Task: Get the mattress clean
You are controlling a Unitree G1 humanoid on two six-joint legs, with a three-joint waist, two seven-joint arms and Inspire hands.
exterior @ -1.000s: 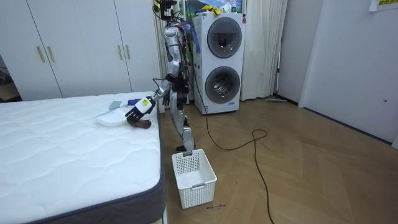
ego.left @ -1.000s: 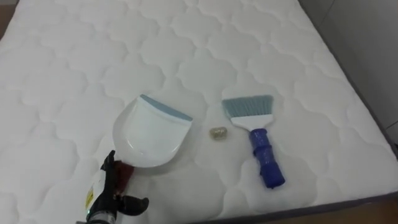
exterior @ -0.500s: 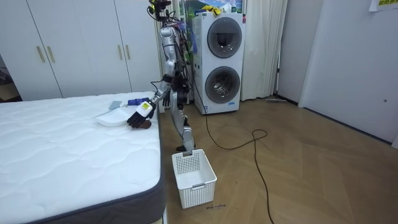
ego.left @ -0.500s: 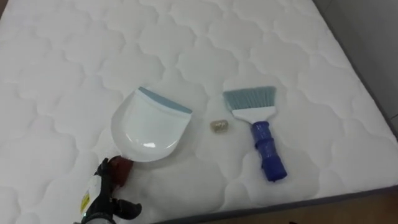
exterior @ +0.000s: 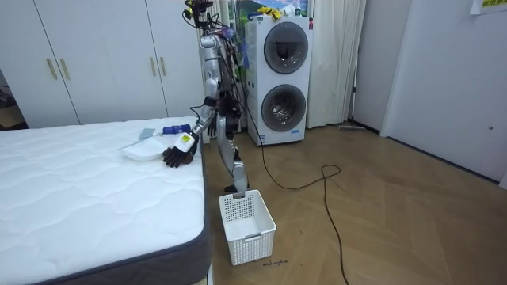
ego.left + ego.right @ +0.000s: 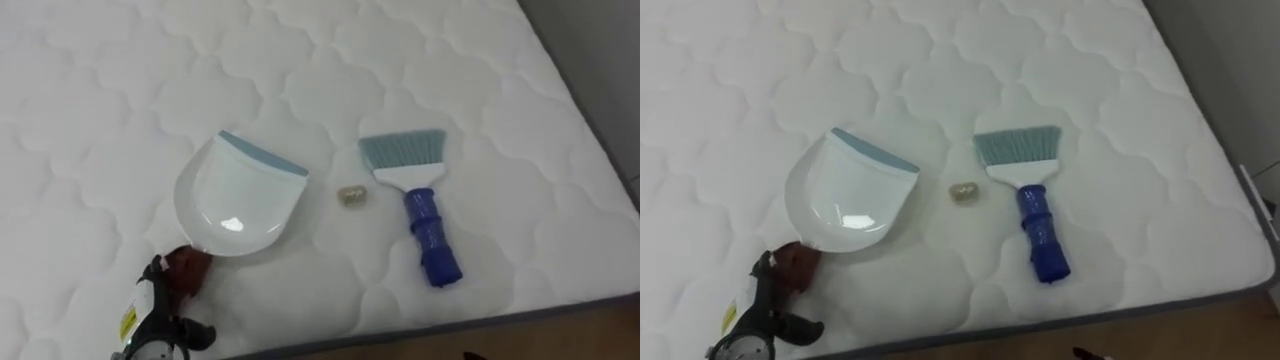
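- My robot's left hand [image 6: 150, 315] reaches in at the lower left, right at the brown handle [image 6: 187, 266] of the white dustpan [image 6: 235, 200]. It has not closed on the handle.
- The dustpan lies flat on the quilted white mattress [image 6: 90, 120], its blue-edged lip turned away from me, with a small pale scrap [image 6: 350, 196] off to its right.
- Just past the scrap, a blue-handled brush [image 6: 415, 195] lies with its bristles pointing away from me.
- In the room view the robot stands at the bed's edge, with a white basket [image 5: 247, 226] on the floor beside it.
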